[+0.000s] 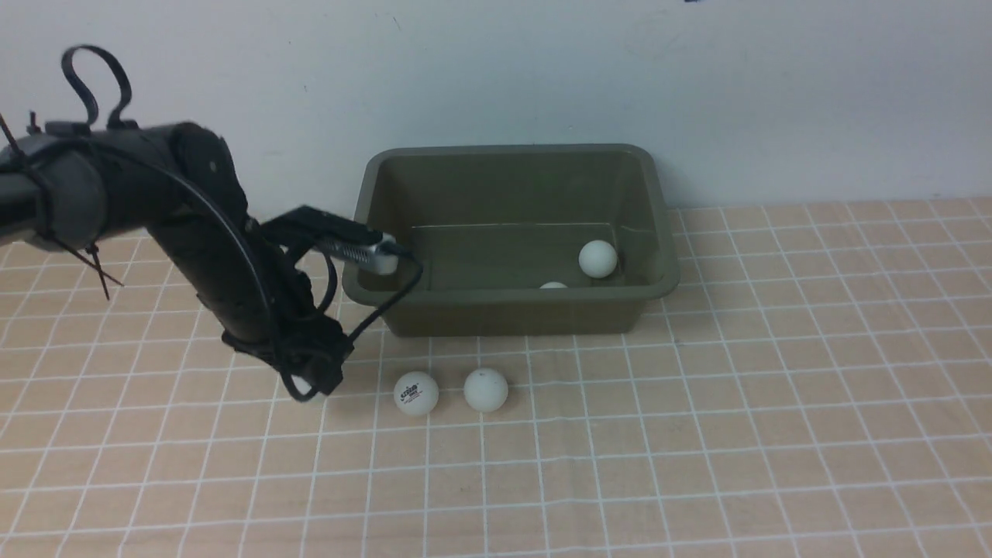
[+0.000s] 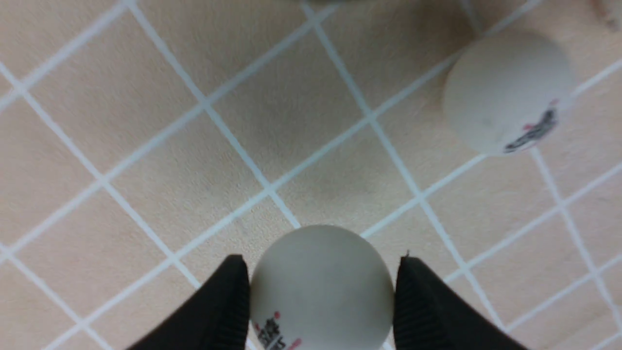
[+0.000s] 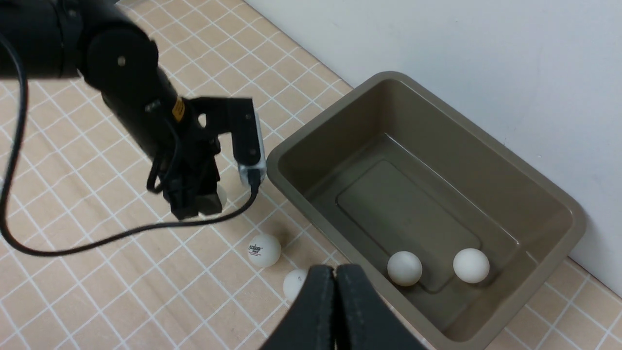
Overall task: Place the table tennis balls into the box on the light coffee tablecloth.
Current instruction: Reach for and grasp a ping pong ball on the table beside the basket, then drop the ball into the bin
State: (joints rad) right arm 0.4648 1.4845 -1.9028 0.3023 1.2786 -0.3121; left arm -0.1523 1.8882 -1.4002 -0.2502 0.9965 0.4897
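We find the left gripper [image 2: 321,265] low over the tablecloth [image 1: 775,387], near the left front corner of the box [image 1: 511,314]. Its two black fingers [image 2: 218,311] stand at a middling width, one on each side of the gripped ball [image 2: 320,287]. In the left wrist view both pads lie against that ball's sides, and a red and dark print shows low on it. This ball is raised a little off the cloth. Just beside it on the cloth lies the logo ball [image 1: 416,393], with its dark print turned toward us in the front view. The plain ball [image 1: 486,389] sits close to the right of the logo ball, apart from it. Both lie in front of the box's long front wall without touching it. Inside the box we count two more: the far ball [image 1: 598,259] on the floor toward the right end, and the near ball [image 1: 553,285], of which only the top shows over the front rim in the front view. The right wrist view shows these two side by side, not touching. The right gripper [image 3: 335,291] hangs above the box's near corner with its fingers pressed together and nothing between them. A black cable [image 1: 387,306] loops from the left arm past the box's left rim, and a white wall [image 1: 697,93] stands right behind the box.
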